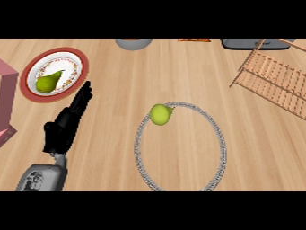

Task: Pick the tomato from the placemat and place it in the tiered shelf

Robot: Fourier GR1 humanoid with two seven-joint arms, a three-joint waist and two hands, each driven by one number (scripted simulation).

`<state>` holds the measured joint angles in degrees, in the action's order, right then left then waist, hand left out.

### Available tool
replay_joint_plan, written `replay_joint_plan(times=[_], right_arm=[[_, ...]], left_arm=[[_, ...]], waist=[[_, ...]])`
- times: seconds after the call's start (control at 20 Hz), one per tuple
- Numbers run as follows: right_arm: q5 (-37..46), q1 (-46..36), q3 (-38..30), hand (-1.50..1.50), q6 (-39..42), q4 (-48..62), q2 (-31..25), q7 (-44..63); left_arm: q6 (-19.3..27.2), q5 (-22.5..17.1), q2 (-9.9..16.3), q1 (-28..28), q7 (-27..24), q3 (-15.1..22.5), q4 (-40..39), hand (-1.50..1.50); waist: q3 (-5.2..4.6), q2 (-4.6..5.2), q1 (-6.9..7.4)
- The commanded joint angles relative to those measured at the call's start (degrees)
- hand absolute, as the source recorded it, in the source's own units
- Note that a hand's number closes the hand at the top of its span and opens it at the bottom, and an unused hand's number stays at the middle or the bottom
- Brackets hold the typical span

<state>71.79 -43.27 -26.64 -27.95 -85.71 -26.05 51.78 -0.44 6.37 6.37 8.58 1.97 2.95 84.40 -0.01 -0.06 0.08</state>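
The tomato (160, 114), yellow-green here, is sitting at the centre of the frame, on the upper left inside edge of the round placemat (216, 134). The placemat is showing as a thin grey ring with a wood-coloured middle. Nothing is touching the tomato, so it is resting on the mat by its own weight and is lying open to a grasp from above or from the side.

The tiered shelf (284, 83), a frame of slim wooden slats, is standing at the upper right of the frame, well apart from the tomato. Its slats are carrying nothing that can be seen, so the tomato is not lying where the task wants it.

The left hand (67, 123) is showing at the lower left, fingers straight and pointing up the frame, holding nothing. It is staying clear of the mat and appears to be resting. The right hand is not showing.

A pear (48, 82) is lying on a red-rimmed plate (77, 57) at the upper left, just beyond the fingertips. A pink frame (3, 103) is filling the left edge. The bench (181, 67) is carrying all of these.
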Motion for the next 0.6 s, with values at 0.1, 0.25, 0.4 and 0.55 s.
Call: replay_joint_plan(times=[0.1,0.25,0.4,0.55], right_arm=[[-0.7,-2.9,-4.3,-1.5,-2.9,-9.8,-1.5,4.5],[1.1,-1.0,-7.6,-1.5,5.3,-18.2,-3.8,8.8],[-0.7,0.8,-10.9,-1.5,10.4,-24.6,-4.1,12.1],[-3.9,5.2,-16.0,-1.5,20.1,-30.9,-3.2,15.4]], left_arm=[[0.6,0.3,-0.5,0.5,1.9,0.2,1.7,0.0],[-1.2,-1.5,1.7,-0.6,-3.0,-3.1,-3.1,0.0],[3.3,3.3,-2.7,-1.2,-2.4,1.6,-2.0,0.0],[2.3,1.2,-1.8,-1.8,-0.5,0.1,-0.1,0.0]], waist=[[0.01,-0.29,-0.51],[-0.07,-0.4,-1.44],[-0.03,-0.44,-1.46],[0.0,-0.91,-2.51]])
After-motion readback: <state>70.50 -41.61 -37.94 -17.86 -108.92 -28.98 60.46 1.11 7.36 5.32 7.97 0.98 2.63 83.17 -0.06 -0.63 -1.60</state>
